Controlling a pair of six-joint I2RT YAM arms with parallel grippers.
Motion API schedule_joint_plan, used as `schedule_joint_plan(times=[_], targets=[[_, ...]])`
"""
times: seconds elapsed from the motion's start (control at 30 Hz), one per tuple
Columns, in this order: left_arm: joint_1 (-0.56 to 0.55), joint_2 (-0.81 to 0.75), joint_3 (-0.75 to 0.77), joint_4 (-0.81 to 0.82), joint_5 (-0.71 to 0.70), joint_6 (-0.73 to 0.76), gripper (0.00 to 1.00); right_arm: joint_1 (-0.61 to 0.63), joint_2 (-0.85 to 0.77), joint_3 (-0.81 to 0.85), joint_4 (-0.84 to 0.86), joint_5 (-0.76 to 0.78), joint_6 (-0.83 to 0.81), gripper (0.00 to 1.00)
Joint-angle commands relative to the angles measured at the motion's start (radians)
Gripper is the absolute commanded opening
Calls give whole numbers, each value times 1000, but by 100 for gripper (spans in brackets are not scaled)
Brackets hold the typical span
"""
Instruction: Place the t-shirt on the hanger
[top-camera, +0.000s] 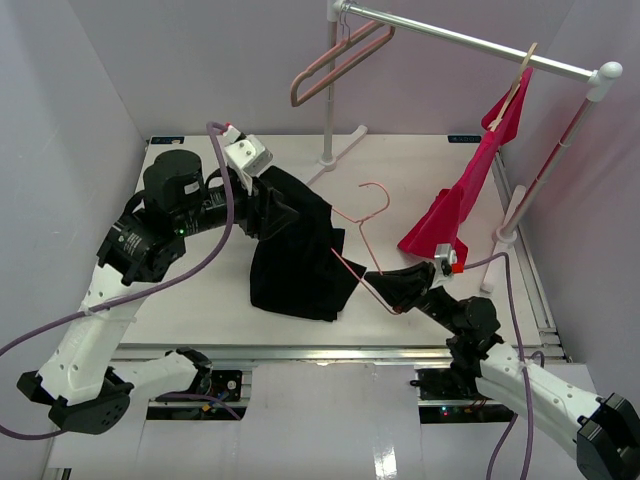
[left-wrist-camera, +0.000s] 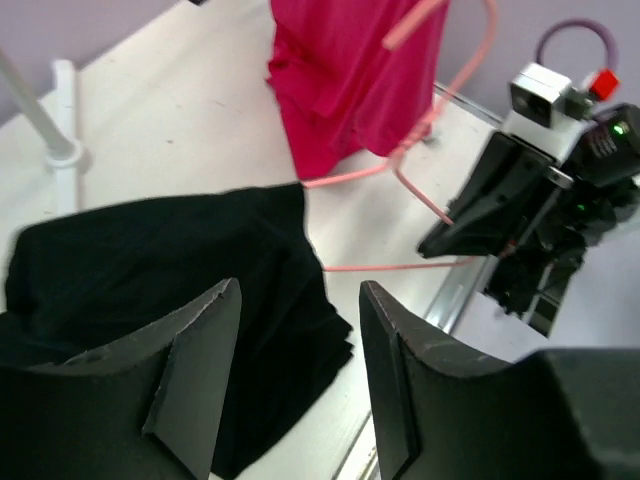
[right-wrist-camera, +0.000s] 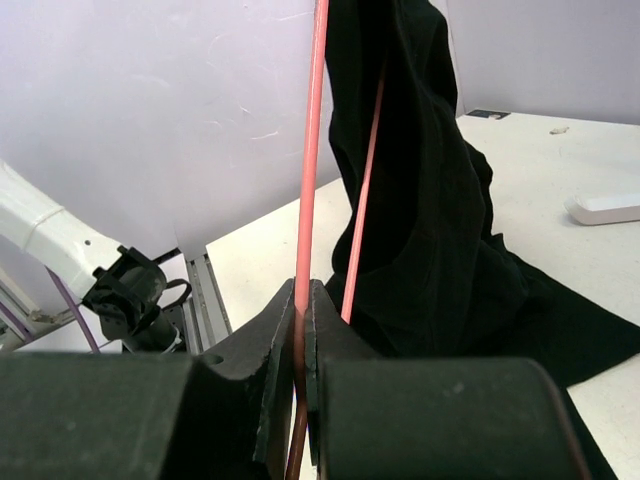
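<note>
The black t-shirt (top-camera: 295, 260) hangs in a bunched heap from left of the table's middle down onto the table. It also shows in the left wrist view (left-wrist-camera: 150, 260) and the right wrist view (right-wrist-camera: 430, 200). The salmon wire hanger (top-camera: 386, 201) sticks out of its right side, hook pointing away from the arms. Its wires run up into the cloth (right-wrist-camera: 310, 150). My right gripper (top-camera: 385, 283) is shut on the hanger's shoulder wire. My left gripper (top-camera: 282, 208) is at the shirt's top left; its jaws (left-wrist-camera: 300, 290) stand open with nothing between them.
A clothes rail (top-camera: 470, 40) crosses the back right. A red shirt (top-camera: 470, 190) on a wooden hanger (top-camera: 515, 80) hangs from it down to the table. Thicker pink hangers (top-camera: 335, 65) hang at its left end. The rack's post (top-camera: 328, 150) stands behind the t-shirt.
</note>
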Motion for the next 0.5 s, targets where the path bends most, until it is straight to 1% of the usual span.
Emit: schedule_joint_plan(times=[0.0, 0.07, 0.1, 0.2, 0.3, 0.47], targets=[[-2, 76, 106, -139, -147, 257, 57, 1, -88, -25, 119, -13, -6, 8], [-6, 125, 127, -159, -175, 365, 56, 1, -98, -29, 117, -30, -6, 8], [-14, 139, 151, -163, -177, 388, 56, 1, -100, -29, 114, -37, -6, 8], [-31, 199, 229, -196, -131, 461, 61, 1, -93, -18, 88, -57, -17, 8], [-63, 224, 255, -241, -61, 514, 69, 3, -77, -8, 64, -88, -27, 8], [-126, 254, 263, -336, -46, 571, 70, 2, -58, 4, 63, -115, -27, 8]])
